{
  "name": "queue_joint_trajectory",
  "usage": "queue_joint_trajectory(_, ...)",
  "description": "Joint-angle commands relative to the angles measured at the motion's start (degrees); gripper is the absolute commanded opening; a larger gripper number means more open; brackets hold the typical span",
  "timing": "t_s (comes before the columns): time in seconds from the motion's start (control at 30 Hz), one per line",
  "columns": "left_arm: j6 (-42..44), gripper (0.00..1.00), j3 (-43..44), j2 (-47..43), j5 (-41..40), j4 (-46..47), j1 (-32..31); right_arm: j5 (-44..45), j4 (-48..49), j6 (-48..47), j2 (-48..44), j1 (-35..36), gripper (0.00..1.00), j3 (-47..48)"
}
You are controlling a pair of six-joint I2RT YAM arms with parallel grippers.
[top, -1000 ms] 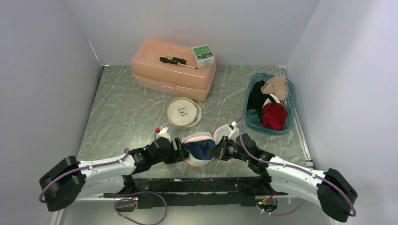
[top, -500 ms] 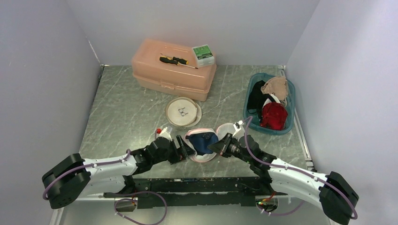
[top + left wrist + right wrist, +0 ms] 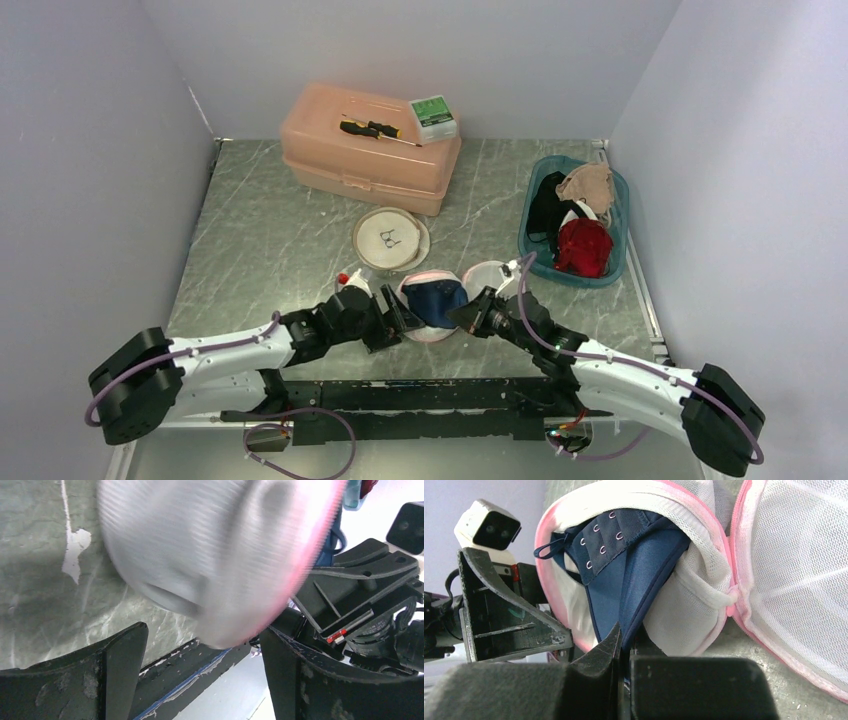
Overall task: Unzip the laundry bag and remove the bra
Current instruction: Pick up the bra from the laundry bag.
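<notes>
Top external view, with the wrist views for detail: the grey marbled bench (image 3: 270,230) carries a peach storage case (image 3: 370,150) at its far side and a blue basket (image 3: 590,281) of mixed garments (image 3: 582,245) at the right, both well apart from the work. Near the front edge lies the laundry bag (image 3: 484,276), a white mesh clamshell edged in pink. It is already opened, with its two domed halves hinged apart, so the unzipping is judged done and the removal is the step in hand. The bra (image 3: 437,300) is navy, soft and folded, and sits in the half farther from the basket, bulging over that half's rim. In the right wrist view it shows a strip of small metal fastenings (image 3: 599,535), which could plausibly snag on the mesh as the garment comes out. The right pincer (image 3: 462,312) is pressed together on the bra's navy edge at the bag's mouth, a low grip that suits drawing the garment out sideways. The left pincer (image 3: 400,318) stands spread wide just beside the opposite flank of the bag and grips nothing. The mesh appears blurred just beyond its fingers, and the pincer is presumably placed there to steady the light bag so that it does not follow the bra.
</notes>
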Motion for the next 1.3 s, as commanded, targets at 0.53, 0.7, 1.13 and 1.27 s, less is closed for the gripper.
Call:
queue_joint_trajectory(0.53, 0.25, 0.86, 8.04, 6.6, -4.56, -3.82, -4.25, 1.41, 2.59, -1.48, -1.93, 2.38, 0.0, 1.67)
queue_joint_trajectory(0.7, -1.18, 0.86, 9.11, 7.14, -7.17, -4.2, -4.22, 1.21, 2.69, -1.58, -2.1, 2.68, 0.0, 1.29)
queue_joint_trajectory(1.13, -0.28, 0.24, 9.96, 10.1, -3.89, -0.64, -4.25, 1.37, 2.76, -1.77, -1.73, 2.77, 0.0, 1.04)
queue_joint_trajectory(1.27, 3.46, 0.03, 11.02, 11.9, -1.61, 0.12, -4.25, 1.52, 3.31, -1.32, -1.62, 2.7, 0.0, 1.41)
